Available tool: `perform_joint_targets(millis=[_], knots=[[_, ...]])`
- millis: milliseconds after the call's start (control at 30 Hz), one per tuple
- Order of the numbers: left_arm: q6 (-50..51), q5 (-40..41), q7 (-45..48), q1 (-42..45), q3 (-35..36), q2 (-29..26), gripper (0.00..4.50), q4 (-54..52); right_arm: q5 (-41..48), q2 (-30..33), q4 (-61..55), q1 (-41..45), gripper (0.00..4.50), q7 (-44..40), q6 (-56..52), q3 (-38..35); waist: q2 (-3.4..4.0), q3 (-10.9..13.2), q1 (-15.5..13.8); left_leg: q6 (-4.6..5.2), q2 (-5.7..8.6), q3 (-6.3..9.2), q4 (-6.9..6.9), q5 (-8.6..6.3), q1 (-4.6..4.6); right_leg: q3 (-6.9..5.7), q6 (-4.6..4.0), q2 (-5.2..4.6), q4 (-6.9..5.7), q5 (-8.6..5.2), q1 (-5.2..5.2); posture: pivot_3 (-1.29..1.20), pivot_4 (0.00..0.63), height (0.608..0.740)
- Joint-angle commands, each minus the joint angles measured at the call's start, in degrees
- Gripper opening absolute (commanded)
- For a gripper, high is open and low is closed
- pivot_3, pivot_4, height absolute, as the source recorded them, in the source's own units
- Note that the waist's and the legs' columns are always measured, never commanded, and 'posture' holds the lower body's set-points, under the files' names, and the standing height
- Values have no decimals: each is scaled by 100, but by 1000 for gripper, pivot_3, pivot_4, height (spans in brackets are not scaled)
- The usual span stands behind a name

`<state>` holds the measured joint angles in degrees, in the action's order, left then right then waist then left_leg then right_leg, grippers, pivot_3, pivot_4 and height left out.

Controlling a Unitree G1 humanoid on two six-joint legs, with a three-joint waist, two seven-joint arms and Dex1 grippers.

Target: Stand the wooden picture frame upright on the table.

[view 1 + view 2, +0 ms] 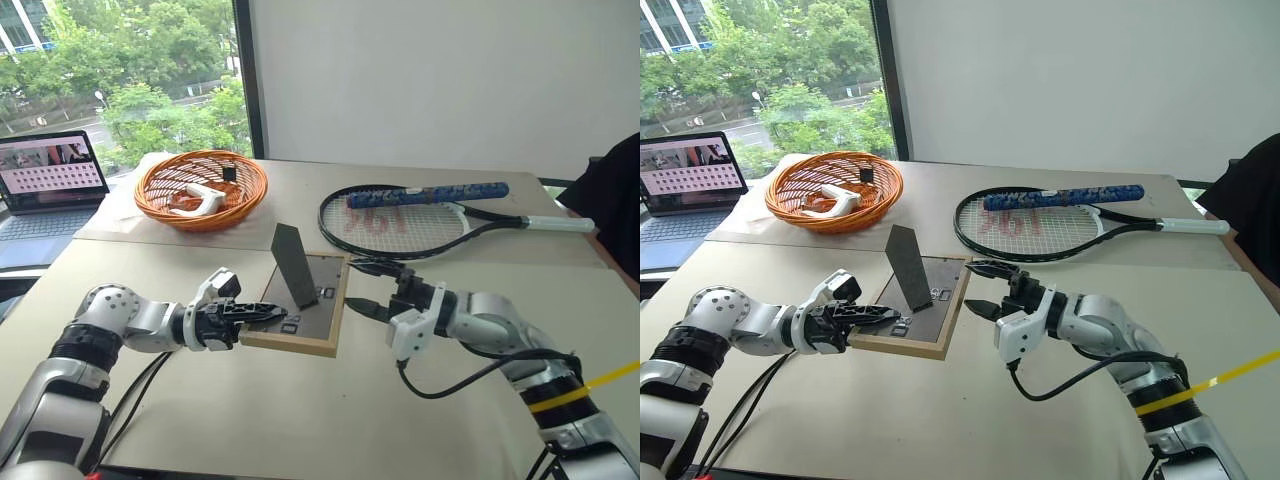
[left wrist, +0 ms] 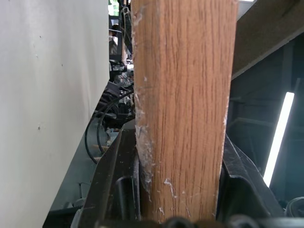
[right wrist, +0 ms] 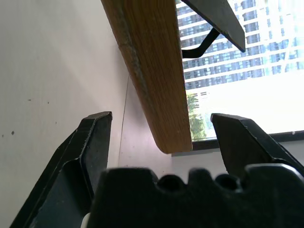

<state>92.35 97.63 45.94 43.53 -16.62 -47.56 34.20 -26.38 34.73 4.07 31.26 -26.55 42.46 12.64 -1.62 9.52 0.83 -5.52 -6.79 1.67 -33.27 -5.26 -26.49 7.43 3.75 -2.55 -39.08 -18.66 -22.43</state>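
The wooden picture frame (image 1: 300, 305) sits at centre frame, dark back up and prop leg (image 1: 294, 264) raised, its near-left edge lifted off the table (image 1: 330, 420) and clamped in your left gripper (image 1: 262, 314). Your right gripper (image 1: 365, 290), right of centre, has its jaws spread wide astride the frame's right edge, not yet touching it. Close squarely on that edge before tilting, and keep the leg swinging free of the tennis racket (image 1: 400, 218) behind.

My left hand (image 1: 268, 315) reaches in level from the left, fingers clamped on the frame's edge. My right hand (image 1: 365, 288) points level toward it, fingers spread wide.
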Motion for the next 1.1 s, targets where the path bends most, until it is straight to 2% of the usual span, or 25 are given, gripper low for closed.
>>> perform_joint_targets(millis=[33, 100, 267, 300, 367, 467, 567, 633, 667, 733, 767, 833, 900, 967, 1033, 1100], knots=[[15, 398, -1, 139, -53, -101, 1185, -146, 107, -83, 101, 197, 3633, 192, 185, 2, 0, 0, -5, 0, 0, 5, -2, 0, 1, -7, 0, 0, 0, 0, 6, 0, 150, 703], [15, 462, -43, 130, -90, -123, 1185, -177, 189, -97, 164, 226, 3250, 159, 248, 46, -1, 0, -15, 0, 0, 7, -5, 0, 1, -9, 0, 0, 0, 0, 9, 0, 150, 703], [15, 174, -245, -133, 289, -116, 1185, -610, 379, -92, 236, 217, 1561, 123, 305, 69, 0, 0, -15, 0, 0, 10, -6, 0, 1, -13, 0, 0, 0, 0, 12, 0, 150, 703], [15, 90, -290, -195, 385, -102, 1185, -709, 393, -85, 244, 220, 1401, 125, 316, 69, 0, 0, -14, 1, 0, 10, -6, 0, 1, -12, 0, 0, 0, 0, 12, 0, 150, 703], [14, -145, -361, -324, 633, -42, 1185, -938, 432, -80, 257, 225, 1388, 117, 327, 66, 0, 0, -3, 0, 0, 12, -5, 0, 3, -15, -2, 0, -1, -1, 12, 0, 150, 703], [-524, -772, -140, -766, 1124, -51, 1185, -1817, 719, -99, 272, 218, 1388, -30, 241, 65, 0, 0, 1, 0, 0, 13, -5, 1, 6, -15, -3, 0, -4, -1, 15, 0, 150, 703], [-859, -1263, 106, -1012, 1506, -194, 1185, -2019, 1011, -125, 334, 217, 1388, -226, 92, 35, 0, 0, -12, -2, 0, 13, -5, 2, 6, -16, -4, 0, -4, -1, 16, 0, 150, 703], [-1161, -1755, 349, -1210, 1666, -435, 2187, -2216, 1207, -157, 422, 237, 1388, -386, -12, -3, -4, 2, -12, -3, 0, 13, -6, 3, 6, -16, -3, 0, -5, -1, 16, 0, 150, 703], [-1268, -1925, 522, -1302, 1776, -567, 2458, -2274, 1324, -174, 470, 256, 1386, -478, -74, -17, -11, 6, -13, -4, 0, 14, -5, 4, 6, -18, -4, 0, -5, -1, 16, 0, 150, 703], [-1490, -2190, 684, -1415, 2028, -738, 3414, -2266, 1561, -196, 567, 303, 1287, -629, -196, -40, -10, 7, 12, -5, 0, 17, -3, 9, 7, -19, -6, 0, -6, 1, 16, 0, 150, 703], [-1663, -2346, 780, -1490, 2164, -818, 3626, -2313, 1690, -211, 605, 334, 1276, -709, -271, -54, -9, 7, 3, -5, 0, 17, -3, 9, 8, -19, -6, -1, -6, 1, 17, 0, 150, 703], [-1830, -2497, 921, -1646, 2476, -958, 4389, -2484, 2054, -279, 662, 381, 1264, -883, -561, -96, -9, 8, -3, -5, 0, 17, -3, 9, 9, -20, -6, -1, -5, 0, 19, 0, 150, 703], [-2076, -2636, 1007, -1848, 2830, -1034, 4500, -2753, 2554, -383, 678, 408, 1255, -1126, -1073, -157, -11, 9, -5, -4, 0, 16, -2, 9, 9, -20, -6, -1, -5, 0, 18, 0, 150, 703], [-2901, -3080, 1256, -2310, 3282, -1070, 4500, -3387, 3318, -570, 613, 453, 1218, -1444, -2078, -298, -11, 11, -8, -5, 0, 16, -1, 9, 9, -20, -6, -1, -6, 0, 18, 0, 150, 703], [-3408, -3406, 1373, -2789, 3602, -1051, 4500, -3919, 4181, -759, 510, 542, 1213, -1711, -3486, -478, -13, 13, -6, -5, -2, 16, 0, 9, 9, -21, -8, 0, -7, 0, 18, 0, 150, 703], [-3285, -3307, 1437, -3059, 3755, -1032, 4500, -4136, 4989, -866, 393, 628, 1205, -1885, -4933, -658, -13, 13, -11, -5, -4, 16, 2, 9, 9, -21, -10, 0, -7, 1, 18, 0, 150, 703]])
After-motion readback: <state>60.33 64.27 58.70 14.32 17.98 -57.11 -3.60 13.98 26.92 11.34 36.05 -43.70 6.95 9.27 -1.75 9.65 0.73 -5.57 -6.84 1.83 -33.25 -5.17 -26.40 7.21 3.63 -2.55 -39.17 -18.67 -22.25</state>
